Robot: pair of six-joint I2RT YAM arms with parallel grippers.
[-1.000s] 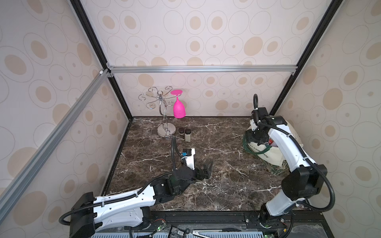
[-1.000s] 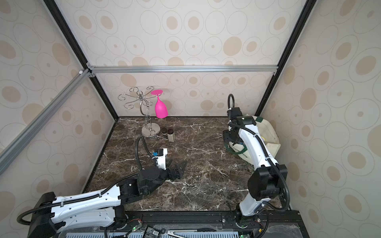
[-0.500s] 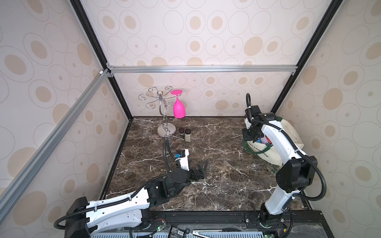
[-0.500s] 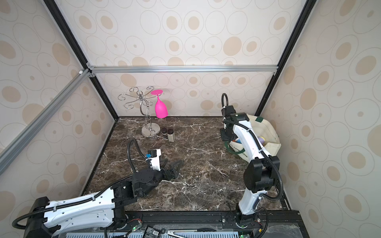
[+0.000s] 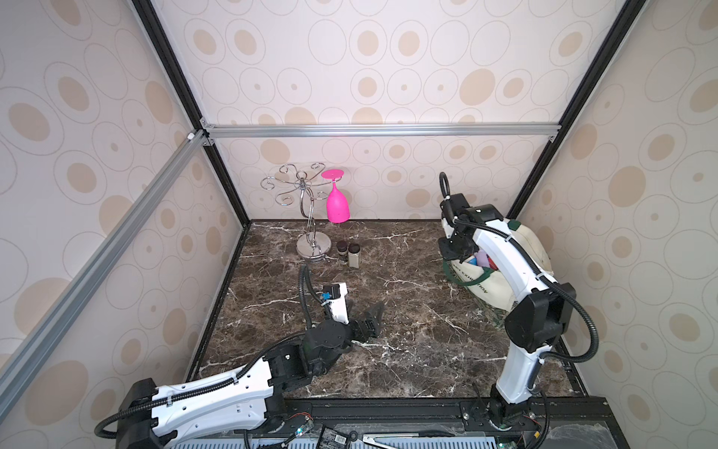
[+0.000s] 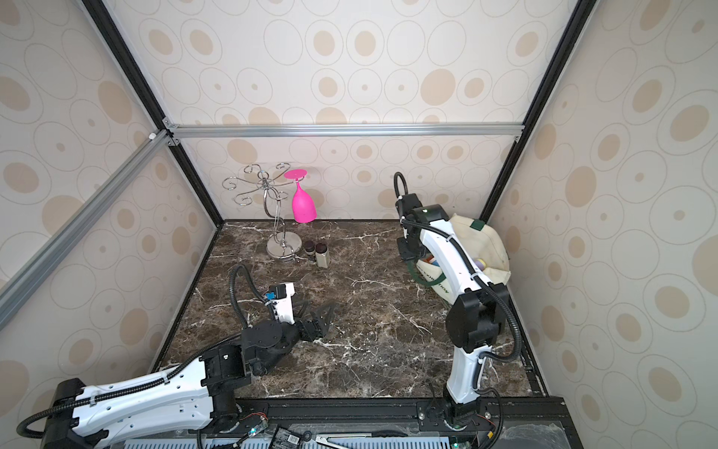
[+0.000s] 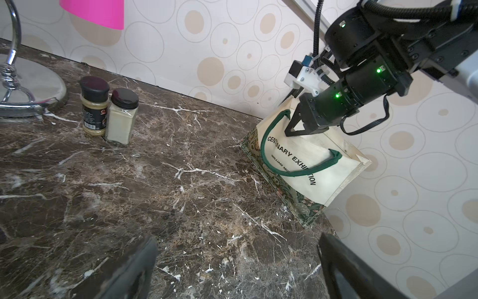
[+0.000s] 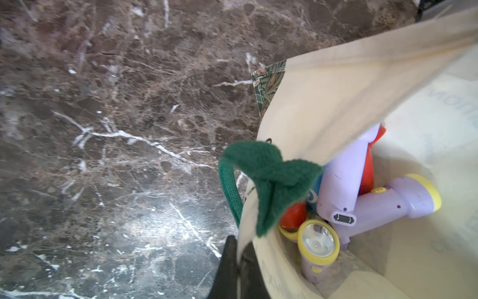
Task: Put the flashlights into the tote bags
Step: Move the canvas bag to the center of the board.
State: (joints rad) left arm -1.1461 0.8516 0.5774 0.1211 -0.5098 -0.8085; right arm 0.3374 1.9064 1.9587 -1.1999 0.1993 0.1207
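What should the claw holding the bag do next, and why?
Probably lift the rim a little. The right claw is shut on the rim of the tote bag, beside its green handle. The flashlights lie inside and I see none outside, so a gentle pull should keep them in.

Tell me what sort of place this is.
Likely a robot training booth: two robot arms mounted on a front rail, a marble-look tabletop boxed in by wallpapered panels on an aluminium frame, and staged props like a glass rack, spice jars and a tote bag.
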